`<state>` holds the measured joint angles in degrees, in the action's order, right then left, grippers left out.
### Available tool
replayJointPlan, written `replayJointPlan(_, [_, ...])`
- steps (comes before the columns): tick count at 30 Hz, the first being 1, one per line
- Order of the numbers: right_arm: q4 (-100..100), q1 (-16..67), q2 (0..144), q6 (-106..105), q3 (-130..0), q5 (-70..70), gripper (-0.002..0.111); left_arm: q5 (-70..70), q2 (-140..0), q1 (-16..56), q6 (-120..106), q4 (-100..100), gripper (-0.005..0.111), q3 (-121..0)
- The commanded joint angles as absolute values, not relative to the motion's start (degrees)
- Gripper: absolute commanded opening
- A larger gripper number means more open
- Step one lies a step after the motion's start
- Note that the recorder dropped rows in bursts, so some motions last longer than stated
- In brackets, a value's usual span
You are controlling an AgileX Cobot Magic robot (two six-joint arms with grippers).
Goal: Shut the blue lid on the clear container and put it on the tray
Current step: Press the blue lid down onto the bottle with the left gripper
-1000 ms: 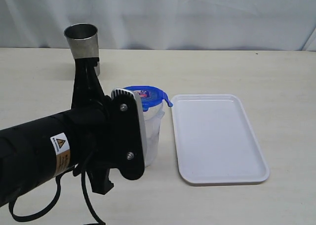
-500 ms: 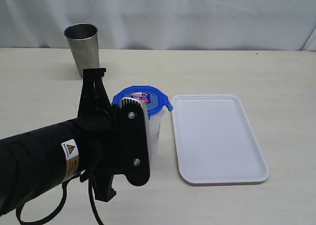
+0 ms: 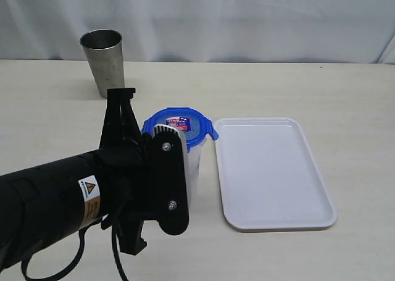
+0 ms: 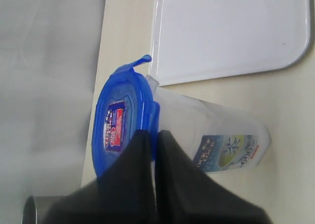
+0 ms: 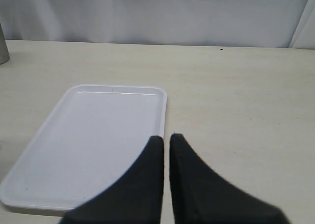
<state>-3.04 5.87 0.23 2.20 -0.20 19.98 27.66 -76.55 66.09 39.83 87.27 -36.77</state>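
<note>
The clear container (image 3: 194, 165) stands upright on the table just left of the tray (image 3: 271, 176), with the blue lid (image 3: 182, 121) sitting on its mouth. One lid flap (image 4: 141, 61) on the tray side sticks out unlatched. My left gripper (image 3: 121, 92) is shut, with nothing visibly between its fingers. In the left wrist view its tips (image 4: 153, 133) lie against the rim of the lid (image 4: 118, 130), above the container's labelled wall (image 4: 224, 150). My right gripper (image 5: 166, 137) is shut and empty, held up clear of the tray. It is outside the exterior view.
A grey steel cup (image 3: 105, 60) stands at the back left, behind the left arm. The white tray (image 4: 226, 32) holds nothing. A pale curtain backs the table.
The left gripper shifted right and slightly down, off the steel cup's outline and closer to the lid. The lid now tilts more toward the exterior camera. The tray has not moved.
</note>
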Motion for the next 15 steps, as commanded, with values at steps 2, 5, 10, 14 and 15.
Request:
replayJointPlan(2, [-3.44,5.5,0.0,2.34,0.0,19.83,0.005,25.52,-76.63,66.63,40.13,86.74,0.0,-36.41])
replayJointPlan(5, [-3.44,5.5,0.0,2.34,0.0,19.83,0.005,26.18,-76.63,66.63,40.13,86.63,0.0,-36.41])
replayJointPlan(10, [-3.44,5.5,0.0,2.34,0.0,19.83,0.005,26.68,-76.63,66.63,40.13,86.63,0.0,-36.41])
replayJointPlan(14, [-3.44,5.5,0.0,2.34,0.0,19.83,0.005,26.83,-76.63,66.63,40.13,86.12,0.0,-36.41])
replayJointPlan(15, [-3.44,5.5,0.0,2.34,0.0,19.83,0.005,26.83,-76.63,66.63,40.13,86.12,0.0,-36.41])
